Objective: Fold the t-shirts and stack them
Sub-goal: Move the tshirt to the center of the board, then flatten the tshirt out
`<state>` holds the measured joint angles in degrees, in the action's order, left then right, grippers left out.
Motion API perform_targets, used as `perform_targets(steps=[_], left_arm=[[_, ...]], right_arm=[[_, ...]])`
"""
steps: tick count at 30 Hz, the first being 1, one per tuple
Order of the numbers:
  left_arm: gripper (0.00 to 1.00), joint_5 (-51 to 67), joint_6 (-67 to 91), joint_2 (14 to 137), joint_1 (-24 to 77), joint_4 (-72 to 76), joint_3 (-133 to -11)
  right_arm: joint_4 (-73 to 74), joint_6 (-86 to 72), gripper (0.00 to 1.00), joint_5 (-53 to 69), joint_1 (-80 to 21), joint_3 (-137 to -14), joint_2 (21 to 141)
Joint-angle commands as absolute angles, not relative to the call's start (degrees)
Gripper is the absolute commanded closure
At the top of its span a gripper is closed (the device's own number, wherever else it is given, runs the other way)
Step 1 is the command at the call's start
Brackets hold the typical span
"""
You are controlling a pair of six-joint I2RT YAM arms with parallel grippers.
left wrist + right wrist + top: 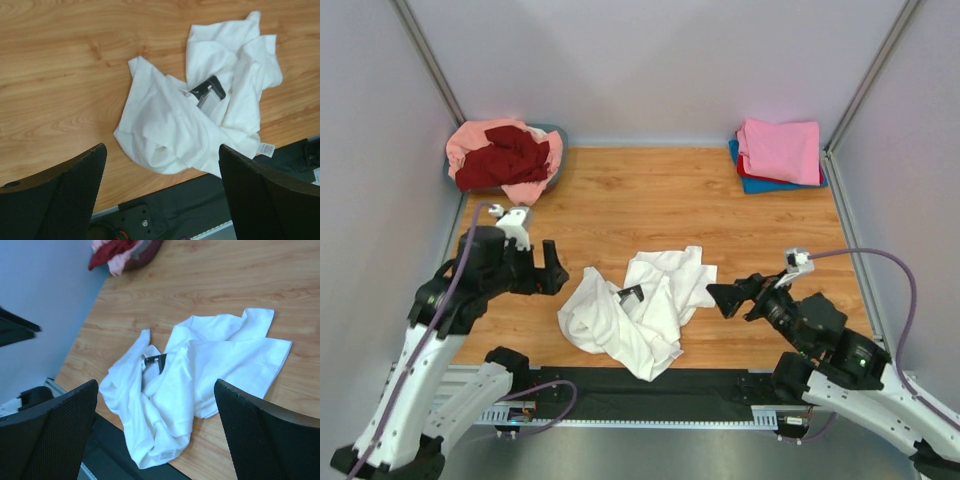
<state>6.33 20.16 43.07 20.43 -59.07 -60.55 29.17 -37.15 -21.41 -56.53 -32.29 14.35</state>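
Observation:
A crumpled off-white t-shirt [638, 308] with a black patch showing lies at the table's near middle, its lower edge over the black strip. It also shows in the left wrist view [200, 125] and the right wrist view [190, 375]. My left gripper [548, 268] is open and empty, just left of the shirt. My right gripper [728, 298] is open and empty, just right of it. Salmon-pink [525, 185] and dark red [500, 160] shirts are heaped in the tub. A folded bright pink shirt [780, 148] tops a stack over red and blue ones [760, 184].
The grey-blue tub [558, 168] stands at the back left corner; it shows far off in the right wrist view [145, 252]. The folded stack sits at the back right. A black strip [650, 385] runs along the near edge. Grey walls enclose three sides.

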Motion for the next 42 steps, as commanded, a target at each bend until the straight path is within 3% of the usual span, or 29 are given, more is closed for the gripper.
perform_targets(steps=[1,5,10,13,16,22,26,32,34,42], left_arm=[[0.02,6.06,21.45,37.62,20.30,-59.85,-61.70],[0.09,9.13,21.97,36.22,20.30,-60.30,-59.25],[0.11,12.56,23.37,34.37,20.30,-60.55,-54.50],[0.12,17.30,27.23,32.35,21.09,-59.51,-49.59],[0.01,19.60,33.73,28.40,25.81,-57.13,-42.73],[0.00,12.59,46.57,24.87,38.74,-52.04,-34.46],[0.00,-1.97,51.41,34.68,49.81,-54.66,-39.43],[0.00,-23.44,39.74,43.77,49.92,-67.75,-63.13],[0.00,-28.36,35.36,44.03,48.79,-69.77,-67.04],[0.00,-23.99,29.71,37.36,40.08,-63.64,-59.77]], right_arm=[[31.47,-40.41,0.02,-20.05,-56.51,-31.91,23.09],[30.14,-46.04,0.07,-14.24,-57.30,-33.13,39.33],[31.03,-51.06,0.19,-13.98,-62.56,-33.23,48.94],[30.84,-54.31,0.19,-14.50,-65.29,-32.17,51.94],[34.00,-57.48,0.17,-18.62,-65.22,-31.91,51.60],[37.18,-59.51,0.11,-26.98,-64.69,-32.95,48.69],[34.28,-53.28,0.18,-21.90,-64.51,-36.73,53.07],[33.75,-46.68,0.33,-19.42,-68.81,-50.43,65.63],[35.23,-44.31,0.33,-20.21,-71.52,-57.43,72.37],[42.53,-41.48,0.29,-18.81,-75.32,-77.59,96.31]])
